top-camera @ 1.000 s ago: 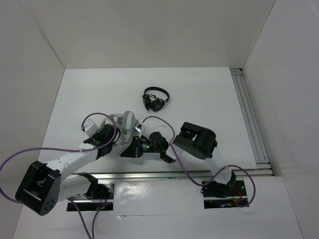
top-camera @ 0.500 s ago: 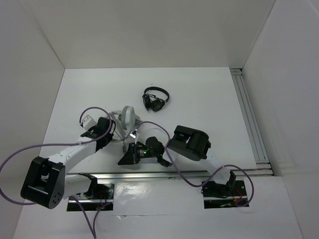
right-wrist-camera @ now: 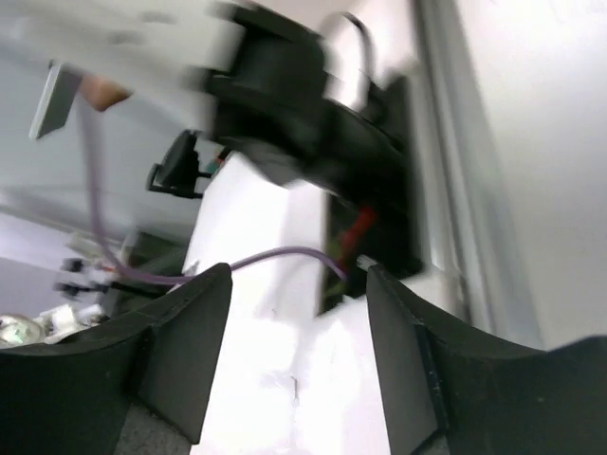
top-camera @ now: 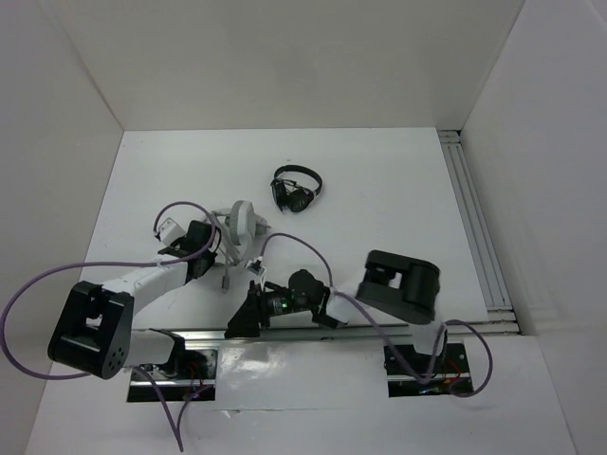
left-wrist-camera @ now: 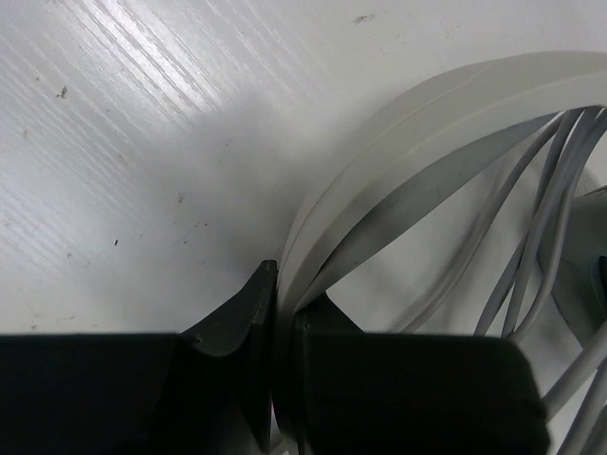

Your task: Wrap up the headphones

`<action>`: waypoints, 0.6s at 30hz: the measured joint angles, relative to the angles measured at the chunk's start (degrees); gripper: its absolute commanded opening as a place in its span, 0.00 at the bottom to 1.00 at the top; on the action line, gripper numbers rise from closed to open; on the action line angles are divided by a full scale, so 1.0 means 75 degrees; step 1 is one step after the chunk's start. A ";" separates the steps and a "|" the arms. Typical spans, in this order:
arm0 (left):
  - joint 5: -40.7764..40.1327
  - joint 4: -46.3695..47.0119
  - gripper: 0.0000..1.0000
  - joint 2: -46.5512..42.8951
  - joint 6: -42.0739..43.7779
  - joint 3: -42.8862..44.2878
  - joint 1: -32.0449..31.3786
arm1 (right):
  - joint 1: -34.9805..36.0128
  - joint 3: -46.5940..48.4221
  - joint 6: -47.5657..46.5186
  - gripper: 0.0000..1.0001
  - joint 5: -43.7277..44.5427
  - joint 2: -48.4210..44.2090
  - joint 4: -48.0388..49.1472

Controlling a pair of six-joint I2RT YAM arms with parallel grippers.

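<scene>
Your left claw (left-wrist-camera: 281, 289) is pinched tight on the white headband (left-wrist-camera: 427, 104) of the headphones (top-camera: 242, 223), which lie on the counter (top-camera: 379, 190) left of centre. Their grey cable (left-wrist-camera: 526, 223) loops inside the band. Your right claw (right-wrist-camera: 299, 284) gapes wide and holds nothing.

- The headphones (top-camera: 242, 223) lie on the table (top-camera: 379, 171), left of centre.
- The small headphones (top-camera: 296, 188) lie farther back and to the right, apart from them.
- The left gripper (top-camera: 204, 239) is at the headphones' left side, with the headband (left-wrist-camera: 427, 123) between its fingers.
- The right gripper (top-camera: 242, 322) is nearer, at the table's near edge.
</scene>
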 measured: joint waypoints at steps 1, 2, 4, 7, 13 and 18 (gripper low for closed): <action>0.0029 -0.0012 0.00 0.0099 0.0000 0.0050 0.0050 | 0.0090 -0.0178 -0.0239 0.67 0.0114 -0.0495 -0.0038; 0.0064 -0.0047 0.00 0.0227 -0.0006 0.0134 0.0108 | 0.0213 -0.0315 -0.0493 0.69 0.0254 -0.1058 -0.0143; 0.0207 -0.0073 0.00 0.0437 -0.0003 0.0309 0.0251 | 0.0568 -0.0443 -0.1078 0.70 0.0656 -0.2291 -0.0717; 0.0513 -0.0166 0.00 0.0589 0.0055 0.0554 0.0487 | 0.1142 -0.0501 -0.1845 0.76 0.1236 -0.3905 -0.1603; 0.1017 -0.0259 0.00 0.1221 0.0265 0.1233 0.0985 | 0.1530 -0.0600 -0.2868 0.84 0.2334 -0.6306 -0.3652; 0.1145 -0.0189 0.00 0.2343 0.0277 0.2238 0.1227 | 0.1632 -0.0629 -0.3264 0.89 0.3089 -0.7187 -0.4957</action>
